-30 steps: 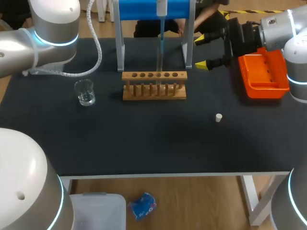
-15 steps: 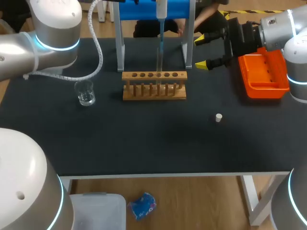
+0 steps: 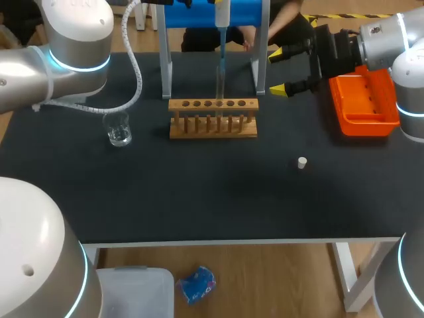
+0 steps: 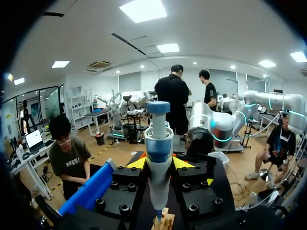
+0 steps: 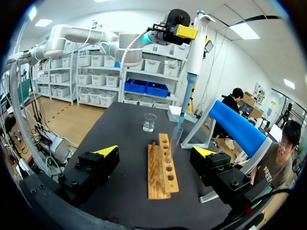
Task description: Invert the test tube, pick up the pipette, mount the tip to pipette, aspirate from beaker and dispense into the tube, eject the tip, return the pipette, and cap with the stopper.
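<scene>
- Two grippers on record. The left gripper [image 4: 158, 163] is clamped on the pipette [image 4: 158, 143], with its fingers [image 4: 135, 163] against the body from either side. It holds the pipette upright above the rack.
- Pipette tip [image 3: 222, 63]: blue, pointing down at the mouth of the test tube [image 3: 219, 86]. The tube stands upright in a middle hole of the wooden rack [image 3: 213, 126].
- Right gripper [image 3: 282, 71]: fingers spread wide, nothing between them. It hovers just right of the stand's right leg and beside the orange tip box [image 3: 363, 109], facing the rack end-on.
- Stand [image 3: 192, 13]: a blue bar on two grey legs, set just behind the rack. The pipette hangs between the legs.
- Beaker [image 3: 118, 128]: clear glass, well left of the rack, below the left arm's white hose [image 3: 136, 66].
- Stopper [image 3: 302, 162]: small and white, alone on the black table [image 3: 199, 199], in front of the rack and to its right.
</scene>
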